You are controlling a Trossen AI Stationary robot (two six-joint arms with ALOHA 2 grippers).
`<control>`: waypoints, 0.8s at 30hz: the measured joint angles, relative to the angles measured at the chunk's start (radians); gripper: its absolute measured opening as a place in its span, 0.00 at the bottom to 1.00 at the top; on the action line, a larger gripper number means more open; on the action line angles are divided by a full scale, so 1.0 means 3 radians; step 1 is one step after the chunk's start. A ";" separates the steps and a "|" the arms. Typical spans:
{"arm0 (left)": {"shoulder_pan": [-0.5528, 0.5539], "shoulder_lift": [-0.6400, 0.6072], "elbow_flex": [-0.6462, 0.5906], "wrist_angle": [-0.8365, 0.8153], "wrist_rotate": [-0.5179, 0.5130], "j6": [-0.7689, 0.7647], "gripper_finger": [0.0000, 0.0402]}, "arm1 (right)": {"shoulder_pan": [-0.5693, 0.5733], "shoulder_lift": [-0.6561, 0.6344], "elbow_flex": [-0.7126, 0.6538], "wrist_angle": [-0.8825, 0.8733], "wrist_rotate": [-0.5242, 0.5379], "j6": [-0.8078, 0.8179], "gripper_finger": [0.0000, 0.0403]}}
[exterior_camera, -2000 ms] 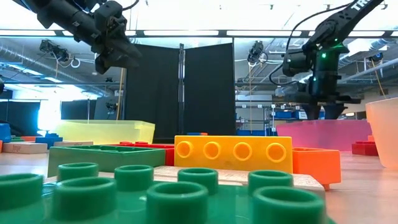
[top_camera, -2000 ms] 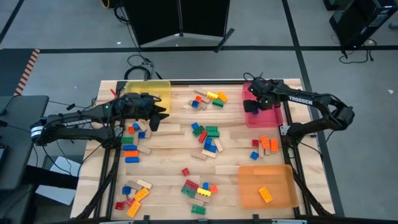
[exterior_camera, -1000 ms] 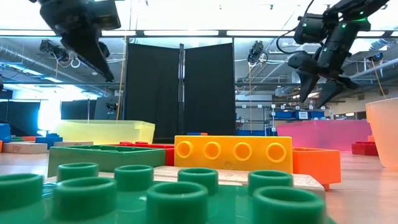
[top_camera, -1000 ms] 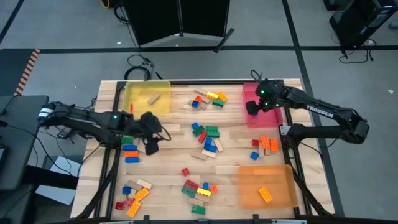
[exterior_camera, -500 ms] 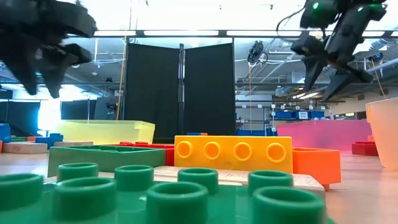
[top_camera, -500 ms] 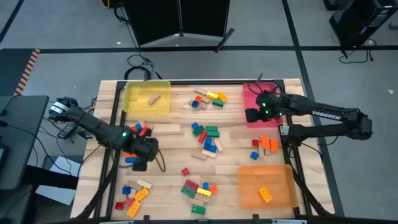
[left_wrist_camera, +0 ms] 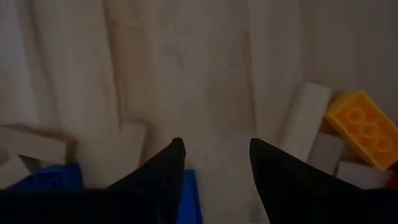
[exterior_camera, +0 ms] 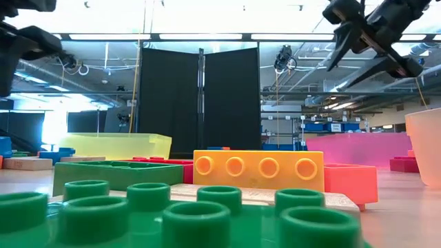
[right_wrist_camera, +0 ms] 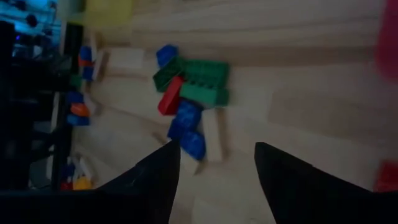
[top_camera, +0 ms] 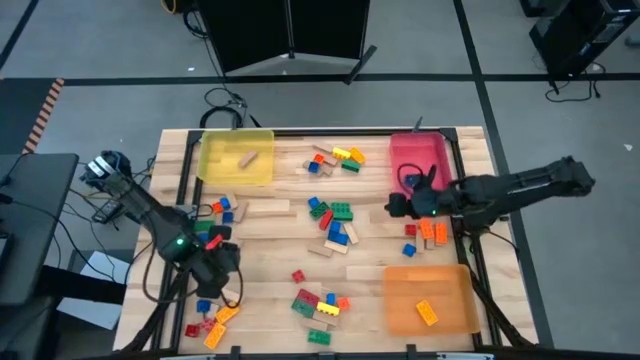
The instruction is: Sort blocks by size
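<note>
A: What has moved since two seconds ago?

B: Both arms. The left gripper (top_camera: 212, 272) was up by the translucent yellow tray (top_camera: 237, 157) and has swung down the left side of the pale wooden table (top_camera: 370, 225) to the near-left corner. The right gripper (top_camera: 393, 207) has left the translucent pink-red tray (top_camera: 419, 160) and now hangs over bare wood just in front of it, reaching toward the middle.

A: Are the left fingers (left_wrist_camera: 163, 176) holding anything?

B: No. In the left wrist view they stand partly apart with bare wood in the gap. A blue studded plastic brick (left_wrist_camera: 190, 198) lies just beside one tip, a tan wooden block (left_wrist_camera: 303, 117) and a yellow studded brick (left_wrist_camera: 363, 128) off to the side.

A: And the right?

B: Its fingers (right_wrist_camera: 160, 176) are also parted and empty. Past them lies the central cluster: a green studded brick (right_wrist_camera: 205, 81), a red brick (right_wrist_camera: 168, 97), and a blue one (right_wrist_camera: 188, 122).

A: Where are the blocks overall?

B: Mostly loose on the table: the central cluster (top_camera: 332, 222), a group at the far edge (top_camera: 334, 160), one at the near edge (top_camera: 318, 305), and orange bricks (top_camera: 433, 232) near the right gripper. One wooden block (top_camera: 247, 158) sits in the yellow tray, and one orange brick (top_camera: 426, 312) in the translucent orange tray (top_camera: 427, 300).
</note>
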 joint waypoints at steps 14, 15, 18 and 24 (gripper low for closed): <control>-0.0213 0.0466 -0.0004 0.0476 -0.0004 0.0000 0.47 | 0.0456 0.0442 0.0000 0.0598 0.0088 0.0062 0.53; -0.0213 0.0520 -0.0004 0.0516 -0.0004 0.0000 0.47 | 0.0476 0.0455 0.0000 0.0641 0.0088 0.0025 0.53; -0.0212 0.0697 -0.0004 0.0687 -0.0004 0.0000 0.47 | 0.0525 0.0470 0.0000 0.0757 0.0088 -0.0109 0.53; -0.0212 0.1047 -0.0004 0.1204 0.0017 -0.0071 0.47 | 0.0637 0.0457 0.0000 0.0946 0.0029 -0.0319 0.52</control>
